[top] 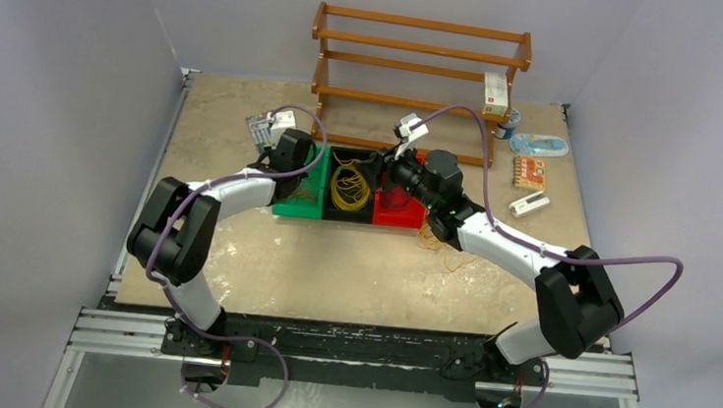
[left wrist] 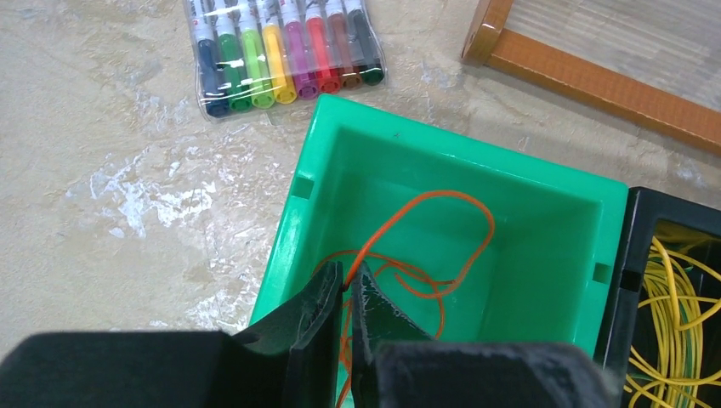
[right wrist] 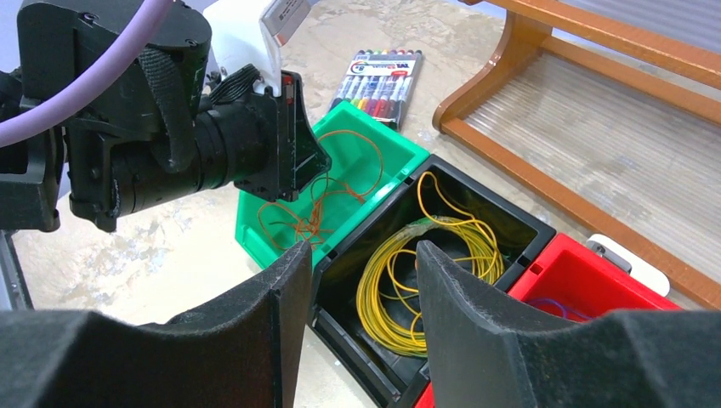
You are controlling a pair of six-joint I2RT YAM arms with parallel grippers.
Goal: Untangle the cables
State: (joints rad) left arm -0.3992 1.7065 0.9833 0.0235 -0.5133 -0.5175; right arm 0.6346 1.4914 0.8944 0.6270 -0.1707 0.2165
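Observation:
The cables lie sorted by colour in three bins. Orange cable [left wrist: 434, 246] loops inside the green bin [left wrist: 459, 149], and my left gripper [left wrist: 349, 276] is shut on one orange strand over the inside of the bin. Yellow cables [right wrist: 408, 263] are coiled in the black bin [right wrist: 502, 208]. A thin purple cable [right wrist: 553, 304] shows in the red bin [right wrist: 587, 272]. My right gripper [right wrist: 361, 255] hangs open over the black bin with nothing between its fingers. A small orange tangle [top: 438, 245] lies on the table beside the right arm.
A pack of coloured markers [left wrist: 281, 51] lies on the table beyond the green bin. A wooden rack [top: 419, 71] stands behind the bins. Small boxes and packets [top: 533, 170] sit at the back right. The two wrists are close together over the bins.

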